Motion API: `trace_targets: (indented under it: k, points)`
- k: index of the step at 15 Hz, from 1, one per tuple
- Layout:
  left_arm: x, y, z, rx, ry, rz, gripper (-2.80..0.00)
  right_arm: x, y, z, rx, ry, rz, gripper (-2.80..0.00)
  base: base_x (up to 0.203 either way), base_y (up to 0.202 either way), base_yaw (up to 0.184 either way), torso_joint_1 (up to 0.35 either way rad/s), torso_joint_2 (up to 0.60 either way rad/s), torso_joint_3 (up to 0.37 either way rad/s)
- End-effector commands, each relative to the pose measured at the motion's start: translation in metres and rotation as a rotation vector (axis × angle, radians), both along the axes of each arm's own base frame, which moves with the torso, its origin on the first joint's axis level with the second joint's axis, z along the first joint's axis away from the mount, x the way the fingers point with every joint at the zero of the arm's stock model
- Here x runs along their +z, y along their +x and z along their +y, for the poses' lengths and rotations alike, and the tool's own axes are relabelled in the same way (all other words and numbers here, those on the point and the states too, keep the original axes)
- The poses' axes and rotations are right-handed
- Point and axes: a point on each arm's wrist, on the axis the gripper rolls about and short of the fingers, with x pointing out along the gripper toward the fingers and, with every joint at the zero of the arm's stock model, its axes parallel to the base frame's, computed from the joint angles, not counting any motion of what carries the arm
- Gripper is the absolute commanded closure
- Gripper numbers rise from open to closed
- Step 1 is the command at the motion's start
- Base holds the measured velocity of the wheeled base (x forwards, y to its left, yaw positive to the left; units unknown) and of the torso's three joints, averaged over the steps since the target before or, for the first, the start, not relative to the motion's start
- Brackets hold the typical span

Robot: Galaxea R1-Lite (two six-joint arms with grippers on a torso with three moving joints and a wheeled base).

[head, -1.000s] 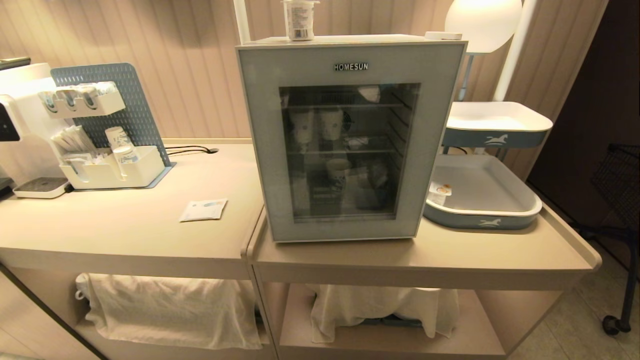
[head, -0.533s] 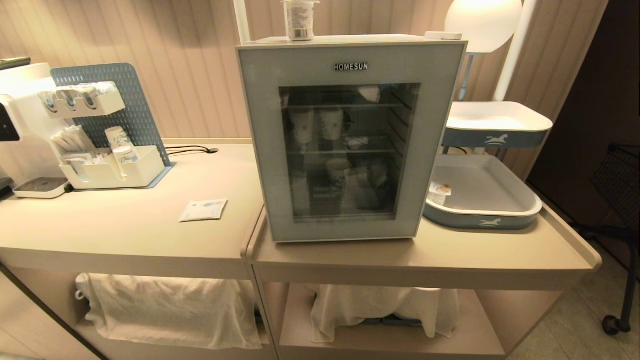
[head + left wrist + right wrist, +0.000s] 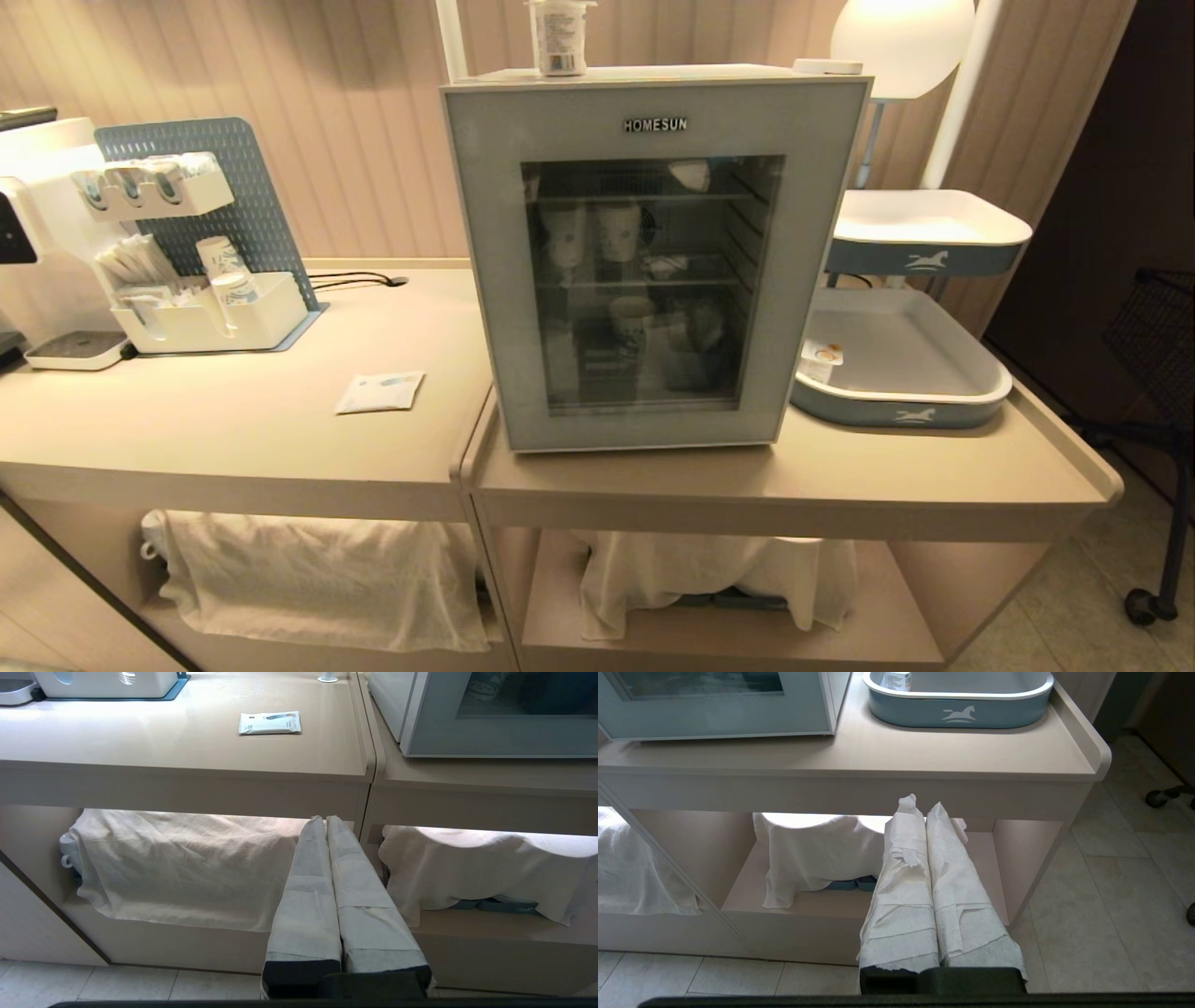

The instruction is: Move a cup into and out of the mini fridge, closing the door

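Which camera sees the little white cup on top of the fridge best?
The head view. The cup stands upright on top of the mini fridge, its side print facing the camera, though its rim touches the picture's top edge. Both wrist views show only the fridge's bottom part, never the cup.

Head view looks down at mini fridge (image 3: 653,261); both wrist views low, facing counter front, sharing fridge base.
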Motion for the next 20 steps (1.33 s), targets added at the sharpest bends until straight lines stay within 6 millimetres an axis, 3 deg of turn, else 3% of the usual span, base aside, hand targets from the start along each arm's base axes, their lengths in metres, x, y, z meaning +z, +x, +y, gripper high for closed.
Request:
trace_targets:
  k: [1,20]
  points:
    - [0.0001,0.0001,0.0,0.0,0.0,0.001,0.0,0.0,0.0001,0.0,0.0,-0.001,0.002,0.0,0.0,0.0,0.0,0.0,0.0,0.0]
    - [0.0001,0.0001,0.0,0.0,0.0,0.001,0.0,0.0,0.0002,0.0,0.0,0.001,0.003,0.0,0.0,0.0,0.0,0.0,0.0,0.0]
